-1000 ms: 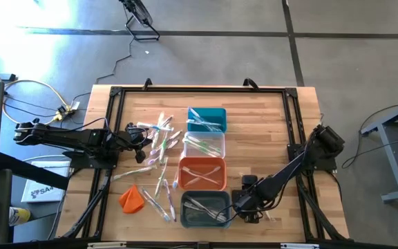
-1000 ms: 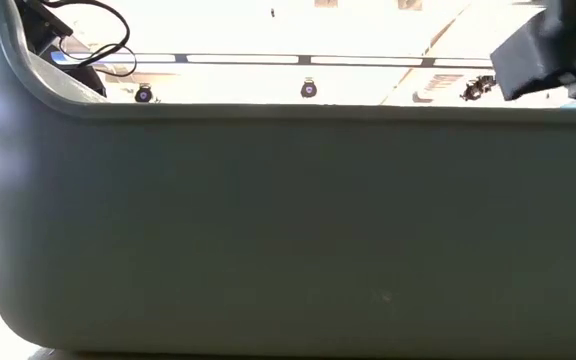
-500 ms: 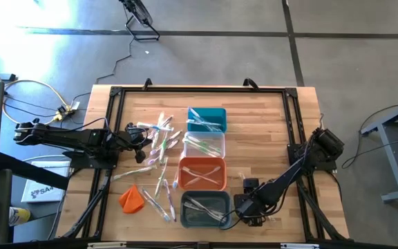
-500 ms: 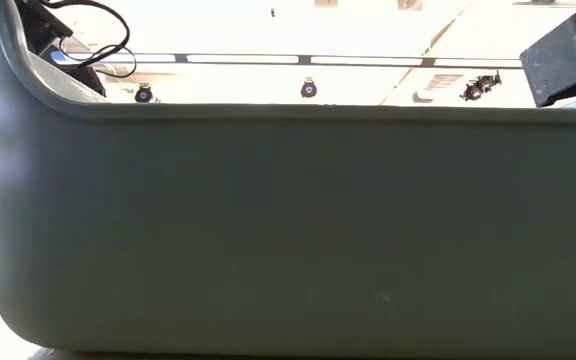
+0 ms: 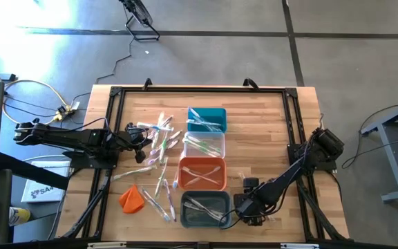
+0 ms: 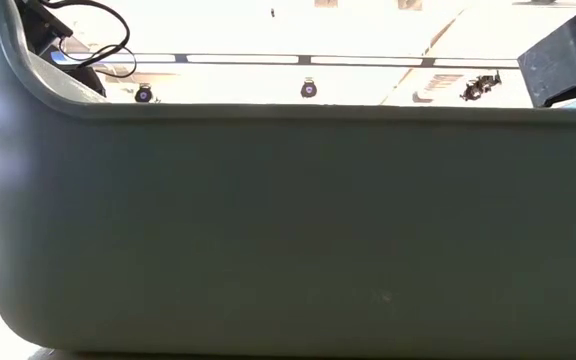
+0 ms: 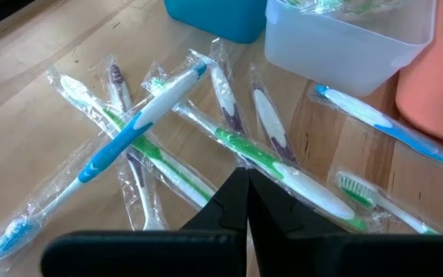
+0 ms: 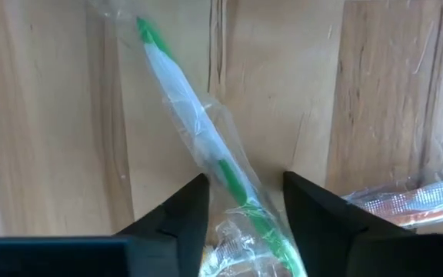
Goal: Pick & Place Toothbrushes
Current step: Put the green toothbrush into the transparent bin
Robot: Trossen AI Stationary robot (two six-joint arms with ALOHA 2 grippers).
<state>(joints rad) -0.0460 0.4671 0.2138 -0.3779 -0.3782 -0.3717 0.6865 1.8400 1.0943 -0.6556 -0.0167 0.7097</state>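
Down low near the table's (image 5: 268, 117) near right edge, a wrapped green-and-white toothbrush (image 8: 198, 138) lying flat between the spread fingers of the right pincer (image 5: 249, 216), not yet gripped. Just left of that, grey bin (image 5: 206, 209). Farther left, loose toothbrushes (image 7: 168, 131) scattered beside the bins, with the left pincer (image 7: 246, 201) clenched empty above them.

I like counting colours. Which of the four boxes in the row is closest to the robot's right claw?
The grey plastic bin, last in the row and nearest the table's front edge. The right gripper hangs just beside it; the orange bin, clear bin and teal bin sit farther away.
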